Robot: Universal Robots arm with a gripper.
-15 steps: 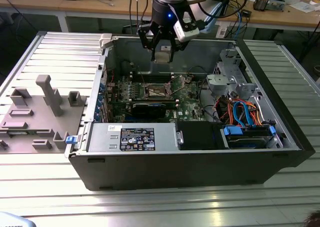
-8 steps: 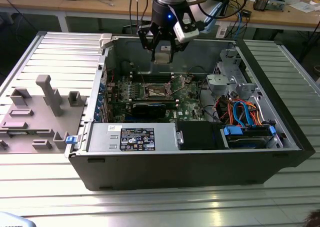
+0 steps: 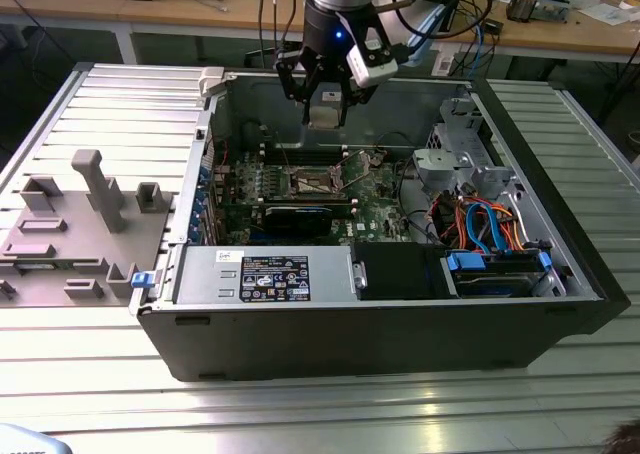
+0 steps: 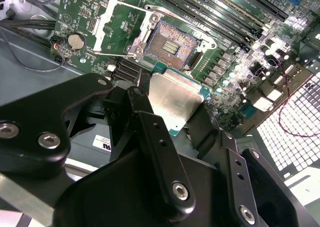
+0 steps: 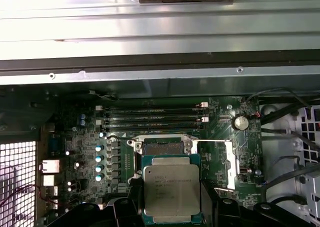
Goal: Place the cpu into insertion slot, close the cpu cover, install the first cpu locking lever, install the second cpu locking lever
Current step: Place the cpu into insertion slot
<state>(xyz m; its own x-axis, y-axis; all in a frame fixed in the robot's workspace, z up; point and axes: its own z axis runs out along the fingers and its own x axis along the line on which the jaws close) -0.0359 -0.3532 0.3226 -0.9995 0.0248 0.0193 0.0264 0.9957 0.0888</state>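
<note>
Zero of four steps complete, as I read it. The black two-finger tool [image 3: 326,109] is clamped on the small square cpu with the shiny silver-grey metal lid [image 5: 171,187]. Both wrist views show it gripped by two opposite edges, lid facing away from the board. The tool hangs over the open case, well above the board, and the chip touches nothing else.

Below and slightly ahead of the tool is the square insertion slot [image 4: 170,47], a dark contact field inside a silvery rim, with nothing in it. Right beside the slot, the thin metal frame-shaped cpu cover [image 4: 103,26] is swung open.

Levers: can't make them out well. With the cover up I judge neither is latched.

Further out from the tool: green motherboard [image 3: 372,206], dark grey computer case [image 3: 400,324], ribbed metal desk [image 3: 110,104].

Outstanding: seat chip, shut cover, both levers.
</note>
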